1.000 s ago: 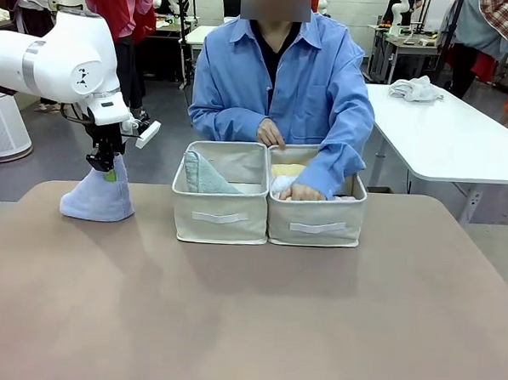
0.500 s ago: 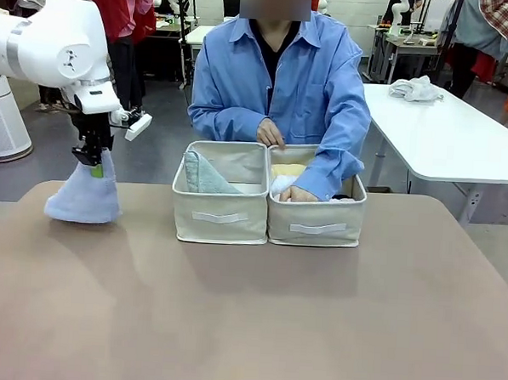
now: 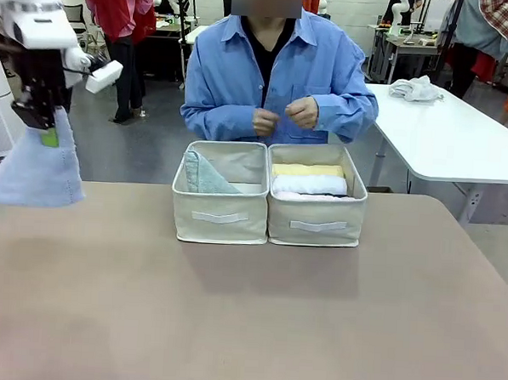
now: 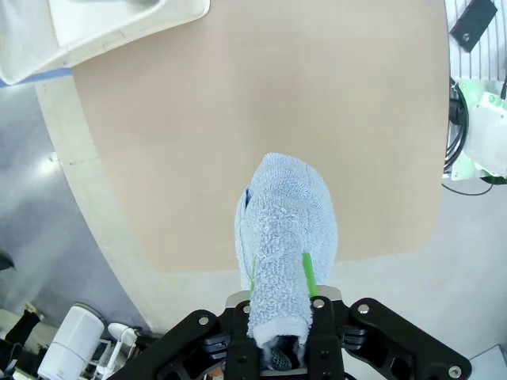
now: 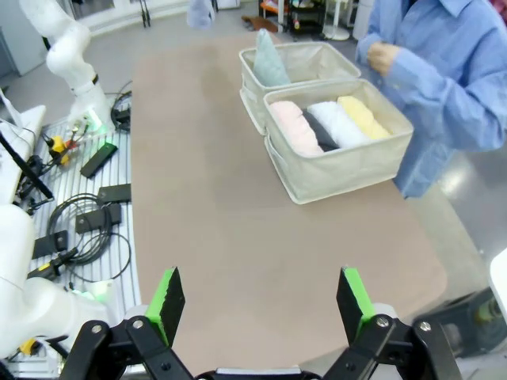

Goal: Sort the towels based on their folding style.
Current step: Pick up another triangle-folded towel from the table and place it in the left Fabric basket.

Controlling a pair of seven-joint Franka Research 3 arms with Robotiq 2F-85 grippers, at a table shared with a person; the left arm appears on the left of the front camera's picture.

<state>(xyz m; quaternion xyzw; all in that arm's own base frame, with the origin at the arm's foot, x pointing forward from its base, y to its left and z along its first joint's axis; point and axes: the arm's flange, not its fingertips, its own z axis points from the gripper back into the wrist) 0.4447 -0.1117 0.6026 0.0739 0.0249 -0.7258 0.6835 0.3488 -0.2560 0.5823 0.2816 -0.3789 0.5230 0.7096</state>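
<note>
- Left gripper (image 3: 46,132) is at the far left of the scene, its jaws pinched tight on the narrow top of the lavender-blue cone towel (image 3: 35,174). In the left wrist view, the green pads (image 4: 307,273) press into the terry on both sides of the tip.
- Below that grip, the lavender-blue cone towel widens and hangs over the far left corner of the tan table (image 3: 316,312). It is well apart from both bins. Its base clears the table top.
- Left beige bin (image 3: 220,214) stands just left of the table's middle, toward the far side. The grey-green cone towel (image 3: 205,175) leans in its left half, with its point above the rim.
- Right beige bin (image 3: 316,223) touches the left bin side by side. It holds four rolls packed in a row. From near to far they are the pale pink towel (image 5: 295,128), the dark grey towel (image 5: 317,127), the white towel (image 3: 310,184) and the yellow towel (image 3: 306,170).
- A person (image 3: 243,79) in a blue shirt sits behind the bins. Both hands (image 3: 302,112) are raised close together at the chest, clear of the bins.
- Right gripper (image 5: 261,305) hovers over the table with its jaws spread wide and nothing between them. It is well apart from the bins.
- A whitish cloth heap (image 3: 415,88) lies on a white table at the far right.
</note>
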